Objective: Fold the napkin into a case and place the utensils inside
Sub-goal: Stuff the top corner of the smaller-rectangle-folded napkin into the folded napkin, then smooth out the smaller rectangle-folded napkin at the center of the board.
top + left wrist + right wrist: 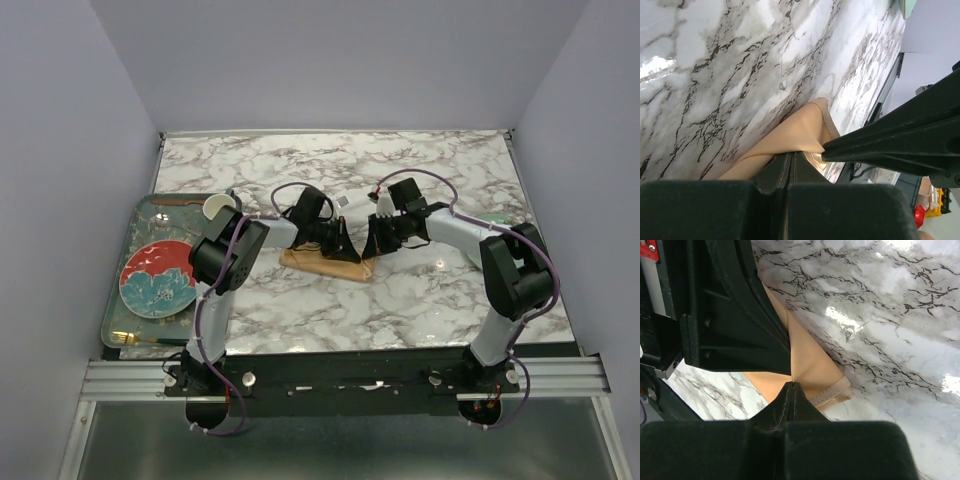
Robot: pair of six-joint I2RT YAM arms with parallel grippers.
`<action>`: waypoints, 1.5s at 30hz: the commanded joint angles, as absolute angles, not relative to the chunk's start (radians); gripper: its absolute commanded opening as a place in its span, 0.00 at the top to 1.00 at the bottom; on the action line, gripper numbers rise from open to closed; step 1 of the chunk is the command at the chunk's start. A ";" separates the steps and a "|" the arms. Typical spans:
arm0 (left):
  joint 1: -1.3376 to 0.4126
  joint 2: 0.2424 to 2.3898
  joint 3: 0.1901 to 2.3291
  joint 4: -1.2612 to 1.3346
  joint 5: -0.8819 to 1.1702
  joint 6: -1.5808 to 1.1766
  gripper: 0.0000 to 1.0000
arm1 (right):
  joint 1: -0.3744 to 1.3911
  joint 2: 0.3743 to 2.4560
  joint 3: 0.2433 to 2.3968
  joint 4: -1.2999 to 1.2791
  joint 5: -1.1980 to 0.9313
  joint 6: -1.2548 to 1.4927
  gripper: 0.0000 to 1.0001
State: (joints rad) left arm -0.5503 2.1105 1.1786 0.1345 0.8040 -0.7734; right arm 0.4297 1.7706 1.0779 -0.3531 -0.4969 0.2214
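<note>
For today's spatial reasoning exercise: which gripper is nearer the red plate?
Left. The left gripper pinches the napkin right of the red plate; the right gripper grips the same cloth farther right.

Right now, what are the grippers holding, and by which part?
The napkin: left gripper and right gripper both pinch its edge at the right end.

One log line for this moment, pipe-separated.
step: fold | left gripper: shut on napkin | right gripper: shut on napkin | fork: on tray, not cased
</note>
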 commanded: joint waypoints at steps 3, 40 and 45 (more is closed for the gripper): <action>-0.542 2.120 1.187 0.149 0.784 -0.766 0.91 | 0.425 1.815 1.065 -0.362 -0.539 0.248 0.99; -0.554 2.109 1.135 0.129 0.730 -0.742 0.99 | 0.422 1.876 1.118 -0.432 -0.557 0.170 0.99; -0.546 2.082 1.135 0.143 0.787 -0.698 0.94 | 0.422 1.853 1.121 -0.483 -0.543 0.118 0.99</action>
State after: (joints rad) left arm -0.5545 2.0769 1.1316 0.1406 0.7990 -0.7425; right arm 0.4232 1.8545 1.1042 -0.4110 -0.5545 0.1795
